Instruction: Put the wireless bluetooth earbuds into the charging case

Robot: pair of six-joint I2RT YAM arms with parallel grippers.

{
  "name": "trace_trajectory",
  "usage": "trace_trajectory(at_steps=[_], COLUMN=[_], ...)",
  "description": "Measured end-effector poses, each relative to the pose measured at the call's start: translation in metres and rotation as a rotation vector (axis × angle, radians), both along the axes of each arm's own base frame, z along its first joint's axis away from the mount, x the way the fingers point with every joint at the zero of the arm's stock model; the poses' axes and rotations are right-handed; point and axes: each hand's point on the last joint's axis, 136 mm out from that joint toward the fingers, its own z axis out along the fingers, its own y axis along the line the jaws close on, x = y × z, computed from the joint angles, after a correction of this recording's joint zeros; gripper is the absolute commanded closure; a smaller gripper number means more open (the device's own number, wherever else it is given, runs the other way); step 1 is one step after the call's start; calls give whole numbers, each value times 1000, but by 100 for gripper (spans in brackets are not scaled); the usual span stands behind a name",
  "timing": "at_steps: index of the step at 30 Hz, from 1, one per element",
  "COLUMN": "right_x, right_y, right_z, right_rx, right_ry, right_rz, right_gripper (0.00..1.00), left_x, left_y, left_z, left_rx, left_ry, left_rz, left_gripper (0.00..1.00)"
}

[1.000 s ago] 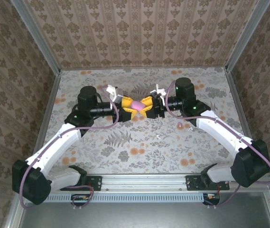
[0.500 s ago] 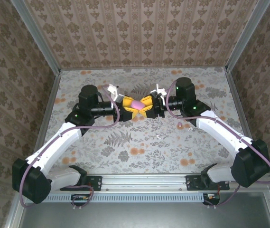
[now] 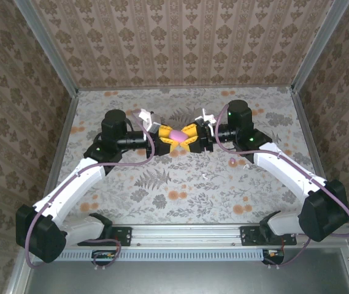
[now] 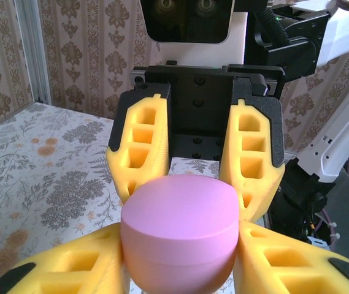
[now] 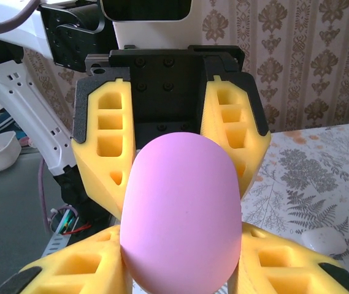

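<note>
The charging case [image 3: 177,134] is a closed pink oval pebble, held above the table's middle between both grippers. My left gripper [image 3: 167,136] is shut on it from the left and my right gripper [image 3: 188,135] from the right. In the left wrist view the charging case [image 4: 180,229] shows a lid seam, with my yellow fingers [image 4: 76,269] pressed on its sides. In the right wrist view the charging case [image 5: 183,217] stands end-on between my fingers [image 5: 284,263]. One tiny pink earbud [image 3: 232,162] lies on the table by the right forearm. A tiny whitish piece [image 3: 203,176] lies nearer the front.
The floral table [image 3: 162,196] is walled by patterned panels and metal posts [image 3: 64,141]. A metal rail [image 3: 180,233] with the arm bases runs along the front edge. A small whitish rounded thing [image 5: 324,239] lies on the table below the grippers.
My left gripper has closed slightly. The case stays held between both grippers; the small pieces on the table have not moved.
</note>
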Motion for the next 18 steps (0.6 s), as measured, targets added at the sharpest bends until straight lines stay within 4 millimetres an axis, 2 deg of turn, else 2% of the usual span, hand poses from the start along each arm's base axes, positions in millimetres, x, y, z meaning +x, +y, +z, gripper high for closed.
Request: trace_trajectory(at_steps=[10, 13, 18], right_x=[-1, -1, -1], right_y=[0, 0, 0], right_z=[0, -1, -2], right_rx=[0, 0, -1], right_ry=[2, 2, 3], right_rz=[3, 3, 1], right_gripper=[62, 62, 54], left_x=[-1, -1, -1], left_y=[0, 0, 0], left_z=[0, -1, -2], left_rx=[3, 4, 7], left_ry=[0, -4, -4], left_rz=[-2, -4, -4], left_gripper=[59, 63, 67])
